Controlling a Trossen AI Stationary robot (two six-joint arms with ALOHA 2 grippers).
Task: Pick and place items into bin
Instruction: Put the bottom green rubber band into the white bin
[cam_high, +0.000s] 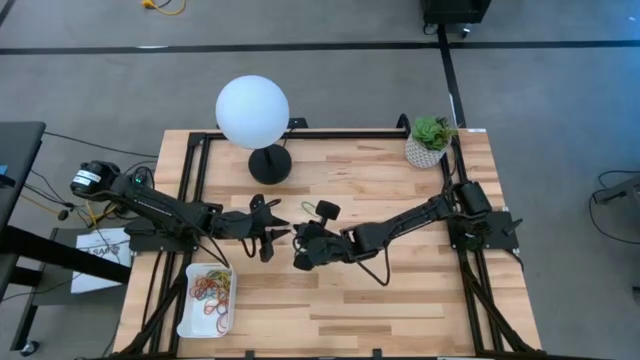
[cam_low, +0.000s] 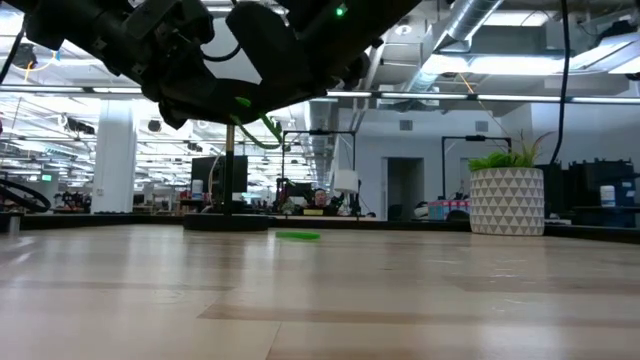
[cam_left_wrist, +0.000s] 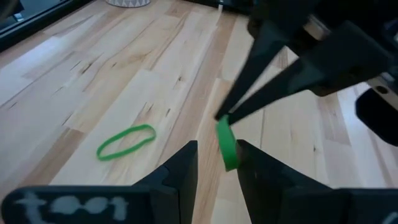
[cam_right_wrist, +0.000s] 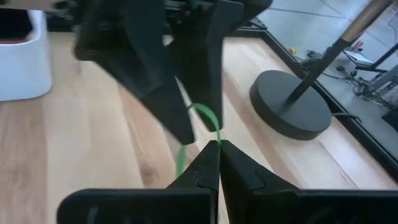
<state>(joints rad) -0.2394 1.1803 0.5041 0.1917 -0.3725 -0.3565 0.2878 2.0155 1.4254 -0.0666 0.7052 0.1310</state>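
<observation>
My right gripper (cam_right_wrist: 218, 149) is shut on a green rubber band (cam_right_wrist: 205, 115) above the middle of the table. In the low view the band (cam_low: 262, 125) hangs under the two grippers. My left gripper (cam_left_wrist: 216, 163) faces the right one and is open. Its two fingers stand on either side of the band (cam_left_wrist: 227, 146); whether they touch it cannot be told. A second green band (cam_left_wrist: 124, 142) lies flat on the wood farther back (cam_low: 297, 235). The white bin (cam_high: 205, 300) sits at the table's near left with several coloured bands inside. My right gripper pinches the green band between the tips of its two shut fingers, at the loop's edge (cam_right_wrist: 214, 132). The fingers slant down from the table's right side. The band is lifted clear of the table and loops out beyond the tips, in between the left gripper's fingers.
A white globe lamp (cam_high: 252, 110) on a black round base (cam_high: 270, 163) stands at the far left of centre. A white plant pot (cam_high: 428, 148) stands at the far right corner. Black frame rails (cam_high: 190, 190) run along the table's sides. Bare wood lies to the near right.
</observation>
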